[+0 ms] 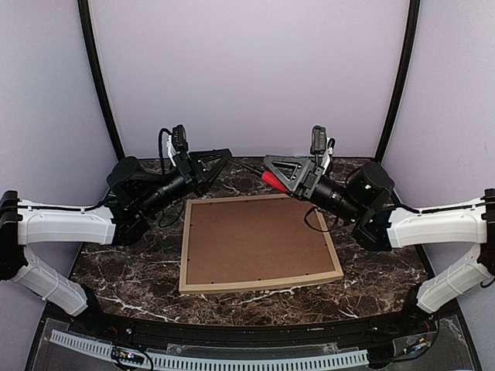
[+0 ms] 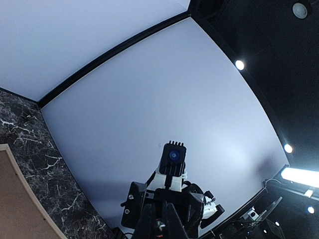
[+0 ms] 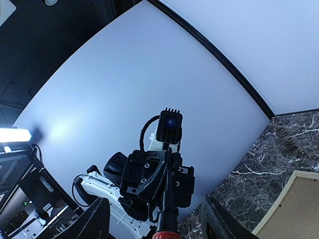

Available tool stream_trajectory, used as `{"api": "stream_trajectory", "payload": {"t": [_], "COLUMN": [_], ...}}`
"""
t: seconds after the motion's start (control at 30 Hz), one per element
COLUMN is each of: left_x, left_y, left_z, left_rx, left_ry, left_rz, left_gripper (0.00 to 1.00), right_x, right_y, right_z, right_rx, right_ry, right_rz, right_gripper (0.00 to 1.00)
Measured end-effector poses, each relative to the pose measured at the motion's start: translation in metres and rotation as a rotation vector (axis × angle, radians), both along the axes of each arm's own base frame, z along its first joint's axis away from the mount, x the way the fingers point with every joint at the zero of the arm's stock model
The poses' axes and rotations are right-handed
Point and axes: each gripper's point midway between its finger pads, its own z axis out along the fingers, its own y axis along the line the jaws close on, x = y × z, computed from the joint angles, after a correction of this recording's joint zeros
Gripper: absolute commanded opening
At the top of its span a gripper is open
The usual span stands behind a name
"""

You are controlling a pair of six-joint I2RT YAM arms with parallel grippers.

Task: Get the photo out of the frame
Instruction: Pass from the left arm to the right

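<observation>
Frame [image 1: 184, 255] lies face-down, brown backing [image 1: 259, 243] up; left fingers [image 1: 210, 161] together, right fingers [image 3: 97, 221] apart.

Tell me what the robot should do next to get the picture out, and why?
Probably close the right gripper on the red screwdriver handle and take it from the left gripper. The frame lies face down with the backing board on top, so the photo is hidden. Both grippers hover over the far edge; the left gripper is shut on the screwdriver's shaft, the right open at its handle.
</observation>
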Motion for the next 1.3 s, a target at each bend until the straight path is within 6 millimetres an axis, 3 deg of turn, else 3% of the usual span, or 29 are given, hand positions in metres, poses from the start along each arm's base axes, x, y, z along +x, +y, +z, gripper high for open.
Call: {"api": "stream_trajectory", "payload": {"t": [0.4, 1.3], "left_x": [0.005, 0.008], "left_y": [0.003, 0.005], "left_z": [-0.003, -0.011], "left_rx": [0.018, 0.062], "left_ry": [-0.015, -0.001], "left_rz": [0.045, 0.073], "left_gripper": [0.00, 0.00], "right_x": [0.003, 0.006], "right_y": [0.022, 0.027], "right_z": [-0.015, -0.031], "right_rx": [-0.088, -0.166], "right_ry": [0.048, 0.063], "right_rz": [-0.012, -0.025], "right_gripper": [0.47, 0.30]}}
